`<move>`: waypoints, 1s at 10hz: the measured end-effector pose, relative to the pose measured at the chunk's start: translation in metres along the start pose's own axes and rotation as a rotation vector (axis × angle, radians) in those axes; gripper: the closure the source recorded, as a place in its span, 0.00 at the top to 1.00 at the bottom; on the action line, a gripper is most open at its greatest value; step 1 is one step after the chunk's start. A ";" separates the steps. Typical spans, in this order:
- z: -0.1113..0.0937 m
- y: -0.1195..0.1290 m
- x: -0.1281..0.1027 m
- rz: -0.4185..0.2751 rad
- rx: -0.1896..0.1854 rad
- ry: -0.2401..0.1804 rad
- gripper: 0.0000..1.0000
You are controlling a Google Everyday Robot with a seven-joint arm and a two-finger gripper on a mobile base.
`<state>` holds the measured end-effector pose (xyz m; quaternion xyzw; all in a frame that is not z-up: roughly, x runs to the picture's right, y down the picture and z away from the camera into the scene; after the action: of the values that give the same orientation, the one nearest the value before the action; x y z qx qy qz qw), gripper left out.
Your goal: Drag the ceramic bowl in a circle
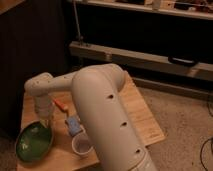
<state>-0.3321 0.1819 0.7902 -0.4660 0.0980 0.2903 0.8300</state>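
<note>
The ceramic bowl [33, 143] is a wide, shallow green bowl with a darker rim. It hangs tilted over the front left corner of the wooden table [142, 117]. My gripper [46, 121] hangs down from the white wrist at the bowl's far right rim and holds it. My large white arm crosses the middle of the view and hides part of the table.
A small white cup [81, 145] stands just right of the bowl near the front edge. A blue object [73, 125] and an orange item [61, 105] lie behind it. Dark shelving and a rail stand behind the table. The bowl is close to the table's left and front edges.
</note>
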 end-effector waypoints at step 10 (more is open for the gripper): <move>-0.065 -0.116 0.051 0.197 0.114 -0.063 0.00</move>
<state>-0.2173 0.1013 0.8160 -0.3966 0.1335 0.3787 0.8255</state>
